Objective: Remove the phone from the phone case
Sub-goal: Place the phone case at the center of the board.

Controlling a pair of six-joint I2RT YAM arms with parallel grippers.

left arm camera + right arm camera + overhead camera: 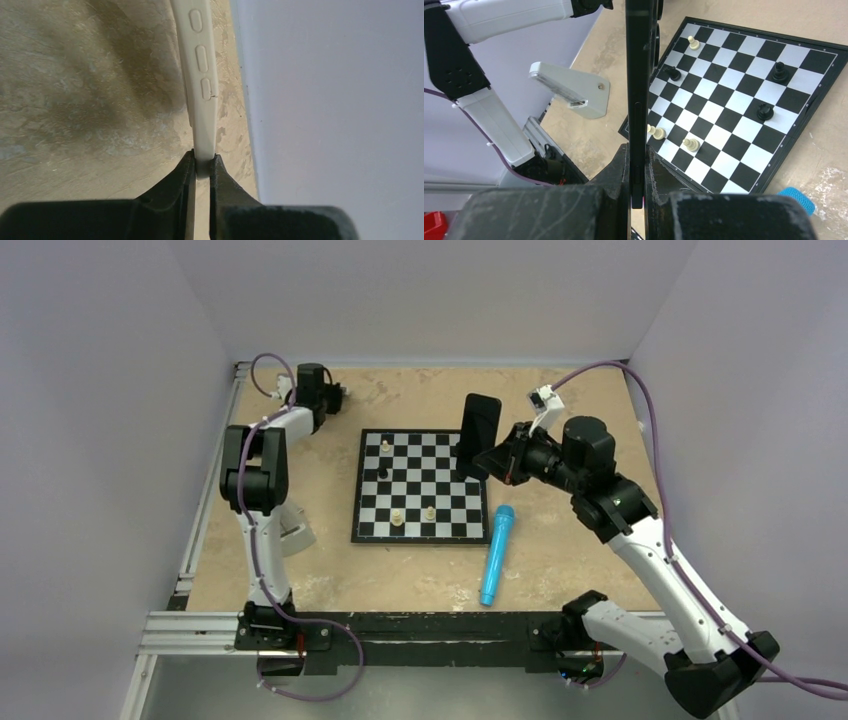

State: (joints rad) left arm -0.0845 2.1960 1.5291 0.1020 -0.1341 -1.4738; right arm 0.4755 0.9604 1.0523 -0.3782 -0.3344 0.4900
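The black phone point(479, 430) stands upright on its edge above the back right corner of the chessboard, and my right gripper point(497, 462) is shut on its lower end. In the right wrist view the phone point(638, 75) runs straight up from between the gripper point(638, 170) fingers. At the back left corner of the table, my left gripper point(335, 397) is shut on the cream phone case point(202, 60). The case shows edge-on with three button bumps, pinched at its end by the left gripper point(204, 162). Phone and case are far apart.
A black-and-white chessboard point(440, 455) with several pieces lies mid-table, also visible under the phone in the right wrist view point(744, 95). A blue cylinder point(497, 553) lies by the board's front right corner. The grey wall point(330, 100) is close to the left gripper.
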